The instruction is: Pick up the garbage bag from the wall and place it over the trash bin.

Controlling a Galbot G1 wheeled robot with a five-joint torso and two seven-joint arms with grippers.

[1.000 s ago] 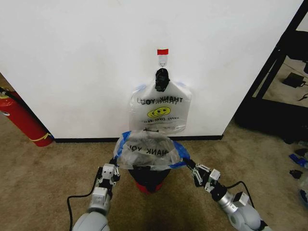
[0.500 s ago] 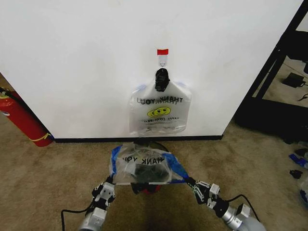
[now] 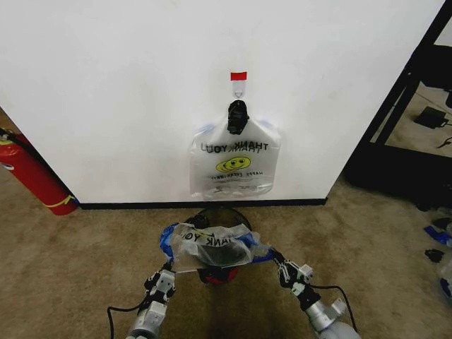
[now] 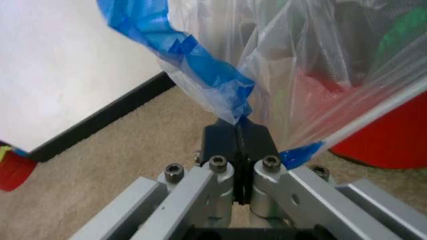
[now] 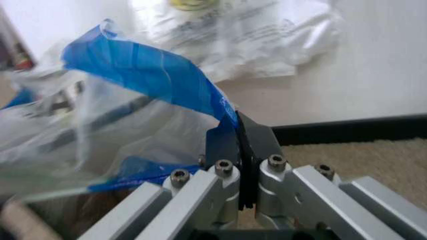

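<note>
Overhead, both grippers, left gripper [image 3: 167, 268] and right gripper [image 3: 276, 262], stretch the garbage bag [image 3: 210, 246] over the trash bin [image 3: 220, 215]

The garbage bag [image 3: 210, 246], clear plastic with blue handle strips, is stretched open across the top of the black, red-based trash bin [image 3: 216, 272], which stands on carpet near the white wall [image 3: 127, 92].

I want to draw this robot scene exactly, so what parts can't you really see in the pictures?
- Small round black trash bin with a red base: head view, mostly hidden behind the thin clear "THANK YOU" garbage bag stretched in front of it.
- Front of the bin's rim: the crumpled plastic covers it.
- Small print on the bunched bags clipped to the white wall: head view, too small.
- Red fire extinguisher: cut off by the picture's edge.
</note>
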